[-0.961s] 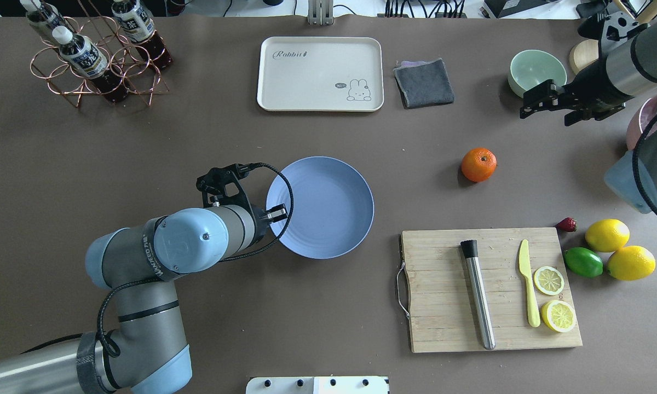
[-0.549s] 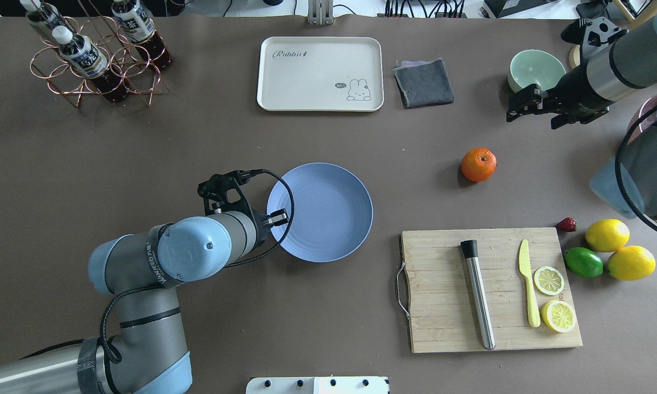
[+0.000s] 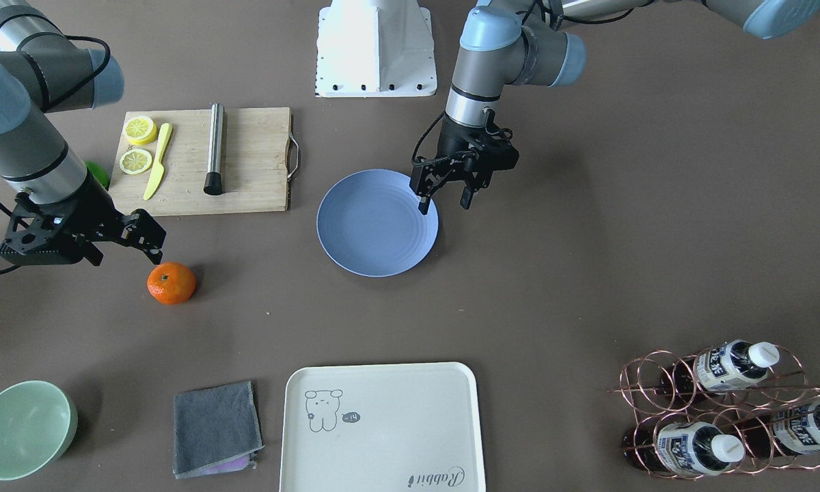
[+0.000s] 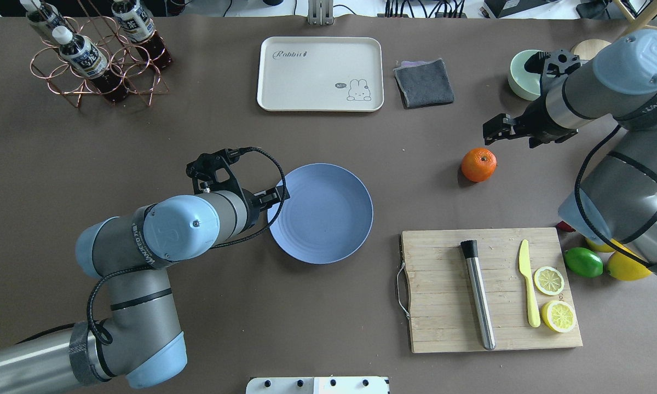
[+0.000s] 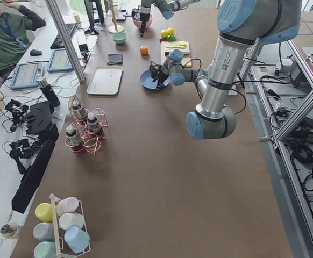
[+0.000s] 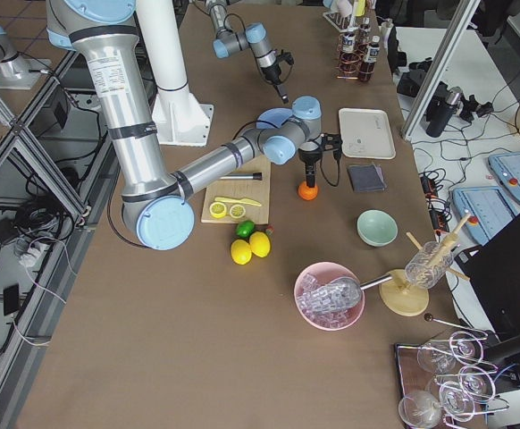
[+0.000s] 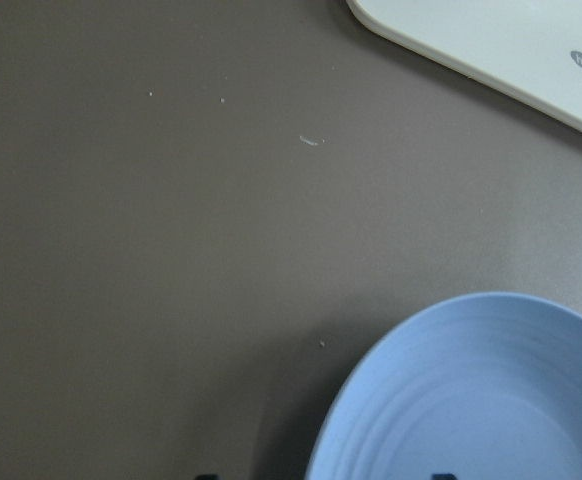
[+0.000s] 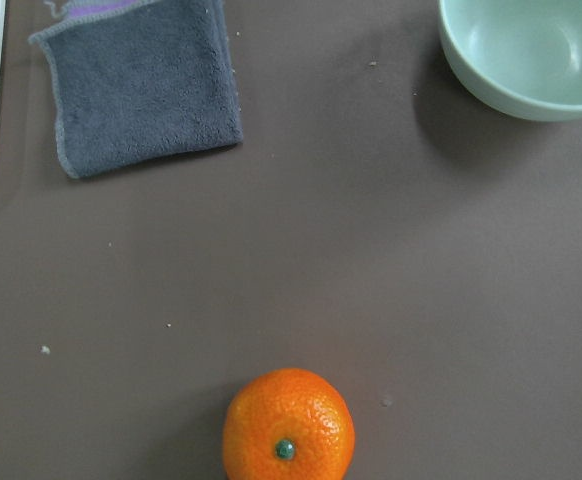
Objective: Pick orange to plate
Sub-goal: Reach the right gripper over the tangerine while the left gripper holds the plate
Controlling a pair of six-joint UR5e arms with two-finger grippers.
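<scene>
The orange (image 4: 478,164) (image 3: 171,283) lies alone on the brown table, stem dimple up, low in the right wrist view (image 8: 288,425). My right gripper (image 4: 509,137) (image 3: 126,254) hovers open just beyond it, on its right side, holding nothing. The blue plate (image 4: 320,213) (image 3: 376,222) sits mid-table, bare. My left gripper (image 3: 444,203) stands open at the plate's left rim, one finger over the rim and one outside it. The left wrist view shows the plate's edge (image 7: 491,400).
A wooden cutting board (image 4: 443,328) with a metal rod, a yellow knife and lemon slices lies near the orange. Lemons and a lime (image 4: 583,262) sit right of it. A green bowl (image 3: 20,429), grey cloth (image 4: 424,82), cream tray (image 4: 320,74) and bottle rack (image 4: 96,54) line the far side.
My right arm swung from beside the green bowl toward the orange, its gripper still open. My left arm shifted slightly at the plate's rim.
</scene>
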